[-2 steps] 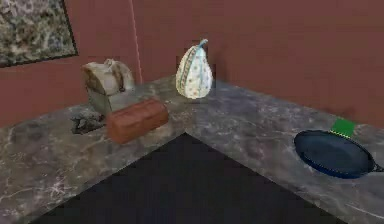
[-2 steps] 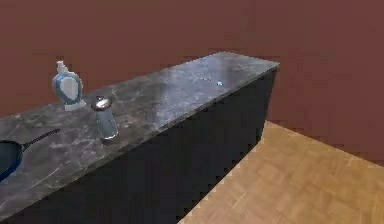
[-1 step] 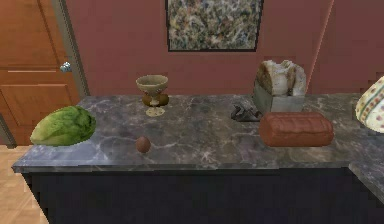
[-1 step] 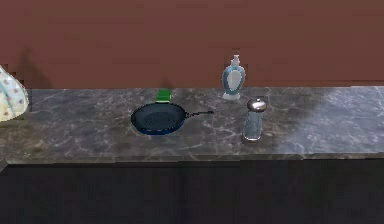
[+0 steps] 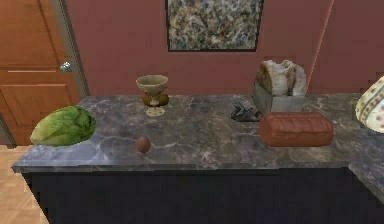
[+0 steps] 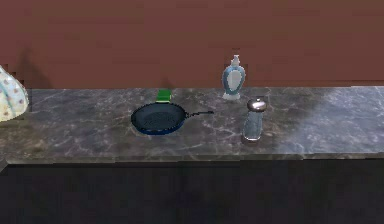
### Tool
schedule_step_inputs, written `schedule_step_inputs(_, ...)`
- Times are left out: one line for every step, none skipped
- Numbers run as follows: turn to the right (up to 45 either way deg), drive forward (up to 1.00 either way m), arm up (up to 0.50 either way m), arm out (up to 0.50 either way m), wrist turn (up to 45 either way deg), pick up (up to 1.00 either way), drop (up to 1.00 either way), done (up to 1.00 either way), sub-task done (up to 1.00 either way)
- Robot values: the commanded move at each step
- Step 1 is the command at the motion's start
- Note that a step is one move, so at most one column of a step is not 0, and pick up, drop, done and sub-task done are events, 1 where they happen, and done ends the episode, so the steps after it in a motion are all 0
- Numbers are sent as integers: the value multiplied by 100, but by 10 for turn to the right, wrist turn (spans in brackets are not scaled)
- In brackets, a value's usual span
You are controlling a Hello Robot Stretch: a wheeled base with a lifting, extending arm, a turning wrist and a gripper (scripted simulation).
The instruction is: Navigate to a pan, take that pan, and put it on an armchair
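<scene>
A dark marbled counter [image 5: 200,140] is set against a reddish-brown wall. A wooden door [image 5: 30,70] stands at the forward view's left and a framed painting [image 5: 214,24] is hung above. On this stretch are laid a green lettuce [image 5: 63,126], a goblet [image 5: 153,93], 1 small brown round thing [image 5: 143,144], a reddish-brown loaf [image 5: 296,129] and a box of pale items [image 5: 280,85].

In the arm side view the pan [image 6: 158,119] is seen lying flat on the counter [image 6: 320,120]. It is dark blue, with its handle pointed toward the view's right. A small green thing [image 6: 164,96] is placed just behind it. A soap bottle [image 6: 233,78] and a shaker [image 6: 255,119] stand near, apart from the pan.

Of the 3 steps, the 1st is judged to be nearly or wholly done, since the pan is found close on the side where the arm reaches. The 2nd is not yet done: the pan rests on the counter, untaken. The 3rd, the placing on an armchair, is left entirely. The state of the gripper cannot be told from these pictures.
</scene>
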Motion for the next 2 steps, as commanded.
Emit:
schedule_step_inputs(0,0,38,0,0,0,0,0,0)
schedule_step_inputs(0,0,0,38,0,0,0,0,0)
